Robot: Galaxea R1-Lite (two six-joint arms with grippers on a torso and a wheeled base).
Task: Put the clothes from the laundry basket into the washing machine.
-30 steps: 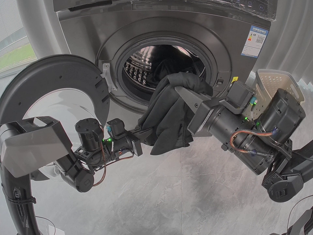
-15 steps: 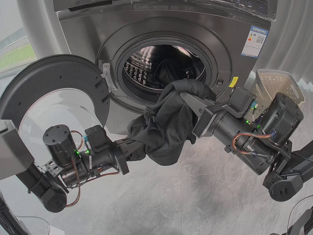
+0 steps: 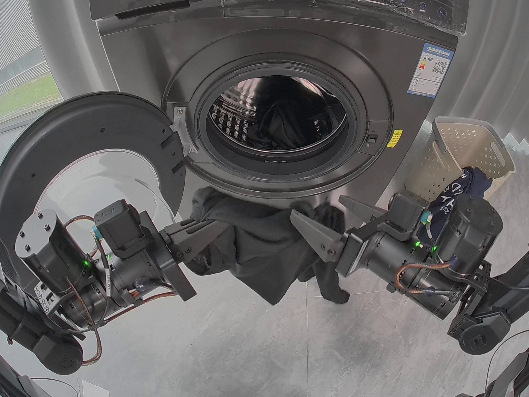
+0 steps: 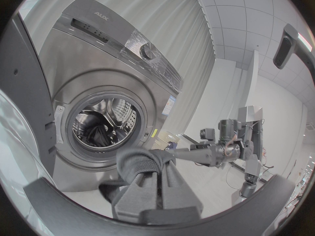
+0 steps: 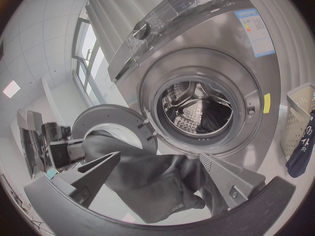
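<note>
Your left gripper (image 3: pixel 217 226) sits in front of the washing machine (image 3: pixel 138 62), below its round opening and toward the hinge side. Its fingers are pressed together on one bunched edge of a dark garment (image 3: pixel 264 249). The left wrist view shows that pinch plainly, with cloth folded over the fingertips of the left gripper (image 4: pixel 160 167). Your right gripper (image 3: pixel 317 208) is also in front of the machine, below the opening on the latch side, with its two fingers spread wide. In the right wrist view the garment (image 5: pixel 154 181) lies in the gap of the right gripper (image 5: pixel 159 155) and sags beneath it. You cannot tell from these views whether the cloth rests on either finger. The garment hangs across the machine's lower front panel, outside the drum, its lowest fold dangling above the floor (image 3: pixel 248 348). Inside the drum lie other dark clothes (image 3: pixel 281 125). The machine's door (image 3: pixel 82 133) stands swung open on the hinge side. The laundry basket (image 3: pixel 468 144) stands just beside the machine on the latch side, with a navy garment (image 3: pixel 463 186) draped over its rim.
</note>
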